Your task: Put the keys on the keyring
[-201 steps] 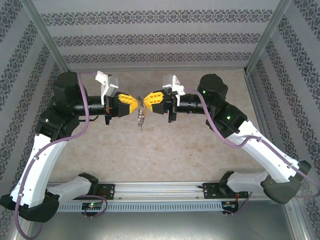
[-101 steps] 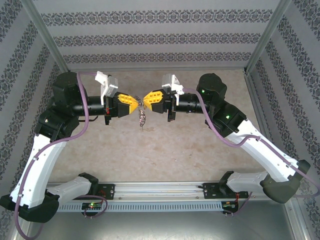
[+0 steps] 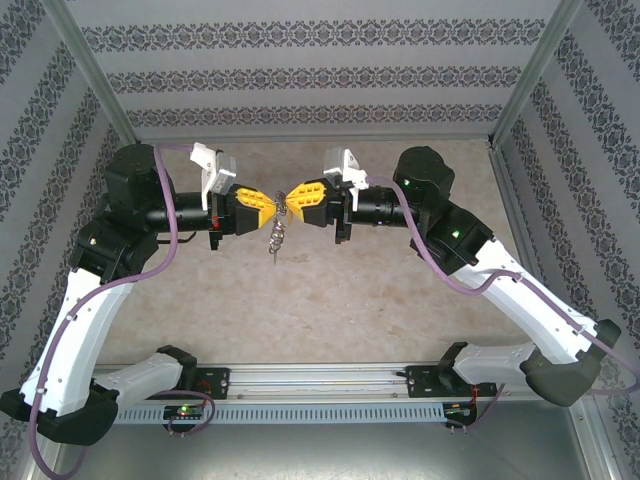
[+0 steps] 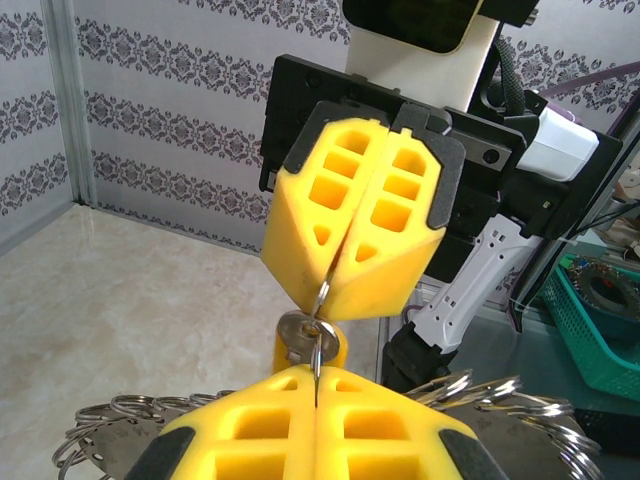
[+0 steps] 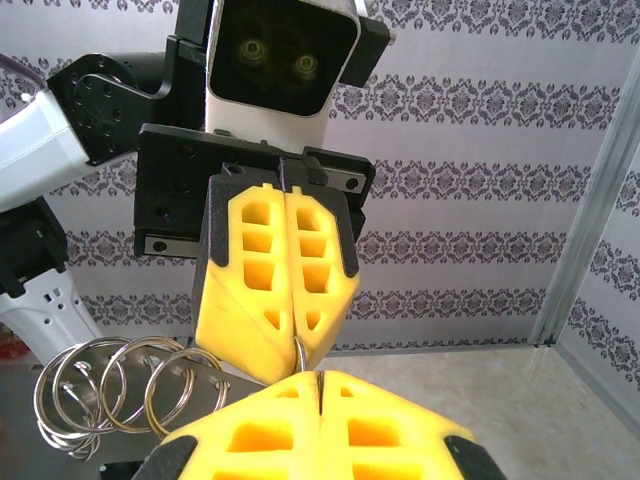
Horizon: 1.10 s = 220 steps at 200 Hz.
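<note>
Mid-air over the far half of the table [image 3: 350, 300], the left gripper [image 3: 266, 205] and right gripper [image 3: 297, 198] meet tip to tip, both clamped shut on the thin keyring [image 4: 321, 296]; the keys [image 3: 276, 238] dangle just beneath; a pull apart or a twist could slip the wire from either grip and drop the bunch; bare tabletop lies below; patterned walls [image 3: 320, 70] and corner posts [image 3: 98, 80] stand well apart left, right and far.

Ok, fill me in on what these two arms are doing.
The left arm and right arm face each other tip to tip above the table, both sets of jaws shut on the thin keyring stretched between them. The keys dangle beneath it in a bunch.
</note>
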Tool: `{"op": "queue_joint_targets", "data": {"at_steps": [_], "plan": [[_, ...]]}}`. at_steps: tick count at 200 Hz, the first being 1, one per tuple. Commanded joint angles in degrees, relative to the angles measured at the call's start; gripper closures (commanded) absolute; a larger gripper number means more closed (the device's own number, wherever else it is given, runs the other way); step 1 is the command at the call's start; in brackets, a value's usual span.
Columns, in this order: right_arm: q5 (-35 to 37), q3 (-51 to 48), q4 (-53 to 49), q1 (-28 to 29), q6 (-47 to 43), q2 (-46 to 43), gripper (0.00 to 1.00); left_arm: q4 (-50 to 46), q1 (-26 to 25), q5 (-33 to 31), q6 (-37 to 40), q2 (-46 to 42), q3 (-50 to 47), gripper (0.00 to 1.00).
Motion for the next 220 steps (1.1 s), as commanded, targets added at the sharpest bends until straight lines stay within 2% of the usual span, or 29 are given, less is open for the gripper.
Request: {"op": "queue_joint_targets", "data": {"at_steps": [1,82,131,220], "plan": [[-1.5,2.05,0.87,0.74,-0.16,0.43,1.0,-0.58,0.42,0.73,1.7,-0.08,1.4,1.0],[-2.12,1.97,0.56,1.01,-0.06,0.79,1.0,-1.45,0.45,0.51,2.51,0.51,2.0,1.0],[1.68,2.17,-1.8,0.98,-2.46,0.58,1.0,-1.49,0.43,0.57,2.83,0.61,1.87,1.0],[2.85,1.87,-1.18,1.06,-2.86,0.25,1.0,-2.15,0.44,0.44,3.19,0.71,2.4,1.0]]}}
